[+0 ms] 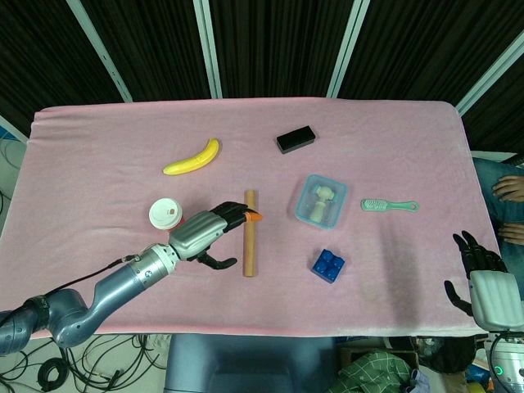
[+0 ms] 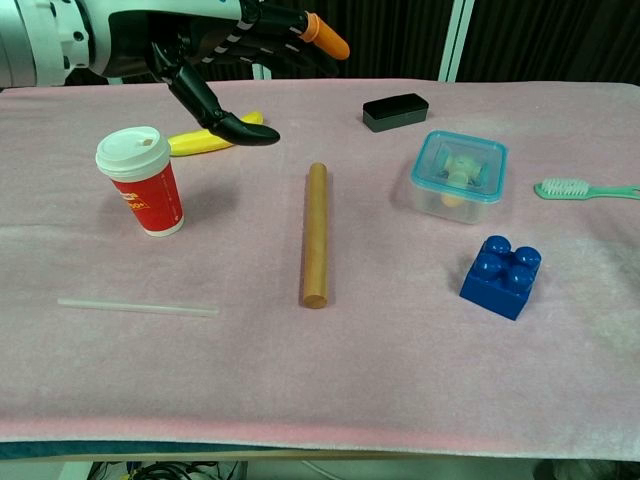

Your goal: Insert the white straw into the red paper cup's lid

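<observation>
Chest view: the left hand hangs above the pink cloth-covered table, fingers spread and lightly curved, one tipped in orange, holding nothing.
Head view: the same left hand sits between the cup and the wooden rod, fingertips reaching over the rod's upper end; the straw shows faintly below the hand and wrist here.
Right hand: the right hand shows only in the head view, off the table's near right corner, fingers apart and empty.
Straw: the thin white translucent plastic straw lies flat, well below and to the wrist side of the left fingers, in front of the cup.
Cup: the red paper cup with a white plastic lid stands upright just below the left thumb, near it but apart.
Handling: the straw looks very light, smooth and easily bent or rolled; a gentle pinch near its middle or upper third would probably leave enough length free to aim at the lid opening. The cup seems light enough to tip if pushed.
Writing: a small white mark shows on the cup's red wall, too small to read; no other lettering is legible.
Nearby: a light brown wooden cylindrical rod lies just past the fingertips, and a yellow banana beyond the thumb.
</observation>
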`<move>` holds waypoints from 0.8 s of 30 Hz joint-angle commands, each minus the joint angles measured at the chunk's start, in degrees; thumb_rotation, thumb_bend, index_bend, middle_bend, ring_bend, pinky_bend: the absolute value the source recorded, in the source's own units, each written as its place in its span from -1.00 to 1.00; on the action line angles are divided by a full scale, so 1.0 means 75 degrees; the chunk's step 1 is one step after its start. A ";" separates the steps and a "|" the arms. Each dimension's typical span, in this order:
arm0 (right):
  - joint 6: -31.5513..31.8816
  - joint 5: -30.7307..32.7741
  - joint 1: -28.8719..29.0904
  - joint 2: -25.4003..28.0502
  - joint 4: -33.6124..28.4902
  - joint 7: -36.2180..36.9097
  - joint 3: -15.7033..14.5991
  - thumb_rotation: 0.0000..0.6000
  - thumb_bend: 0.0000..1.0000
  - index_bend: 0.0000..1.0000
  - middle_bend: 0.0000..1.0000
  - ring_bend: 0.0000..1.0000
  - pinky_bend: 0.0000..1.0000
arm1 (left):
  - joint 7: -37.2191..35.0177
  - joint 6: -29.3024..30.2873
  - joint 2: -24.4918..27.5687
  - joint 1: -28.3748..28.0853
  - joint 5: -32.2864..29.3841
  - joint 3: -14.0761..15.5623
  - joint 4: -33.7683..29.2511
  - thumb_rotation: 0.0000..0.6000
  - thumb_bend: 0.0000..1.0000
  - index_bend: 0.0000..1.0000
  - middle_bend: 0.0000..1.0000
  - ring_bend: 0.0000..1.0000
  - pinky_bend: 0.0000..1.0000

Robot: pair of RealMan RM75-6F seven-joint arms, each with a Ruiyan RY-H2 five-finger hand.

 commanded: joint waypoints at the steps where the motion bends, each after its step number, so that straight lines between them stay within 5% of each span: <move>1: 0.0059 -0.0022 -0.0041 0.0065 -0.0042 0.0075 -0.0008 1.00 -0.46 -0.85 -0.91 -0.67 -0.60 | 0.0163 0.0052 0.0114 0.0017 0.0066 0.0093 -0.0087 1.00 -0.38 -0.75 -0.82 -0.97 -0.99; 24: -0.0030 -0.0048 -0.0021 0.0152 -0.0042 0.0332 -0.0022 1.00 -0.47 -0.86 -0.91 -0.67 -0.60 | 0.2259 0.0537 0.0111 0.0171 -0.0720 0.0697 -0.0461 1.00 -0.37 -0.71 -0.82 -0.97 -0.95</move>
